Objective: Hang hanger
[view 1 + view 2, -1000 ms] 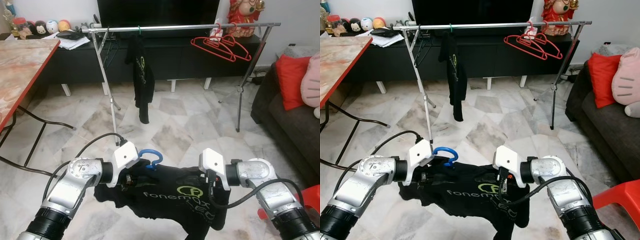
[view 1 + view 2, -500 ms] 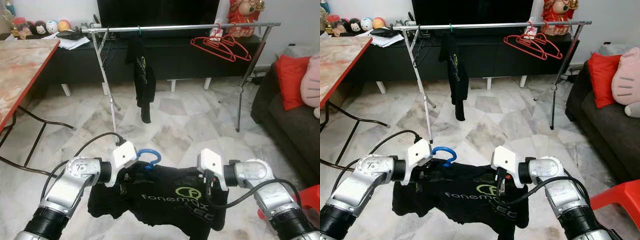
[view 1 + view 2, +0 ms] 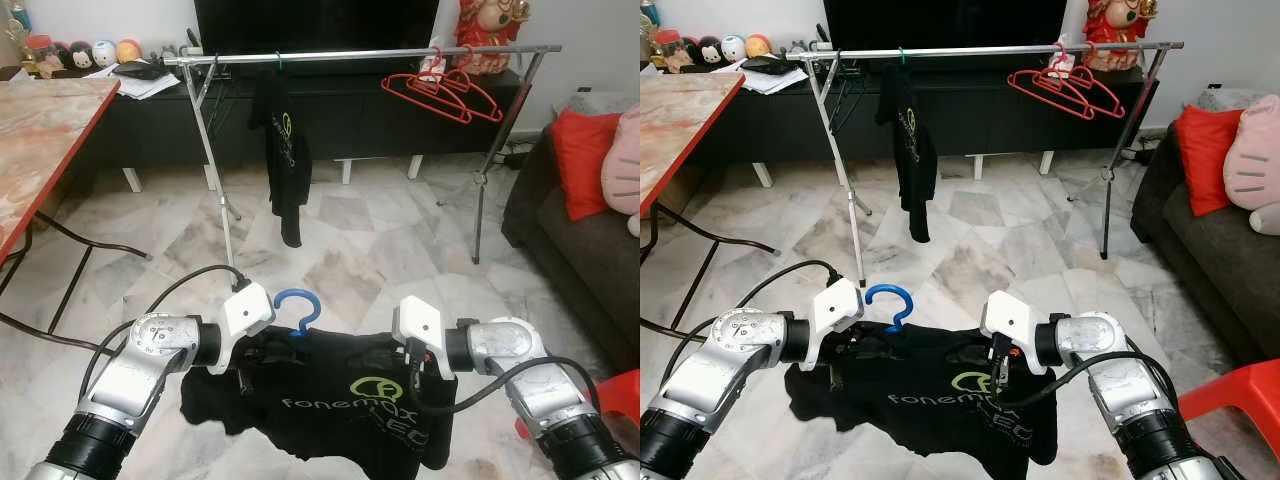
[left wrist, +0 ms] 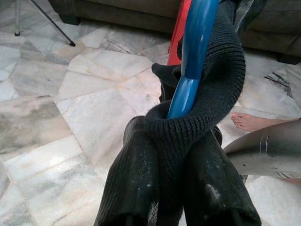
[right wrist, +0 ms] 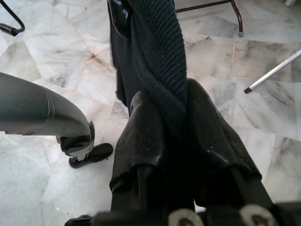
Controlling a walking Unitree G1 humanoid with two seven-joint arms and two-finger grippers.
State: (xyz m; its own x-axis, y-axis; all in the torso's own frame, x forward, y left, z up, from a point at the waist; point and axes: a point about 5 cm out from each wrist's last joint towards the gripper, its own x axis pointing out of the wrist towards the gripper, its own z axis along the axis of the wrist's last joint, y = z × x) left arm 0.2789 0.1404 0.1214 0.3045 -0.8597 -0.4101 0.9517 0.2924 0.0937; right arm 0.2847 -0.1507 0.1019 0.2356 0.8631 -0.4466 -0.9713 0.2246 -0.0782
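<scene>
A black T-shirt (image 3: pixel 340 400) with green lettering hangs on a blue hanger (image 3: pixel 297 310) held low between my arms. My left gripper (image 3: pixel 262 350) is shut on the shirt's ribbed collar and the blue hanger bar (image 4: pixel 188 70). My right gripper (image 3: pixel 425 375) is shut on the shirt's ribbed collar too. Across the marble floor stands a silver clothes rail (image 3: pixel 360 55). On the rail hang another black T-shirt (image 3: pixel 282 150) and two red hangers (image 3: pixel 440 95).
A red-edged marble table (image 3: pixel 40 140) stands at the left. A dark sofa with a red cushion (image 3: pixel 585 160) is at the right, a red stool (image 3: pixel 1240 395) near my right arm. A black TV cabinet (image 3: pixel 330 115) sits behind the rail. A person's bare foot (image 4: pixel 251 121) is on the floor.
Both grippers have held the shirt at the same height. The shirt now hangs flatter and more spread out between my arms.
</scene>
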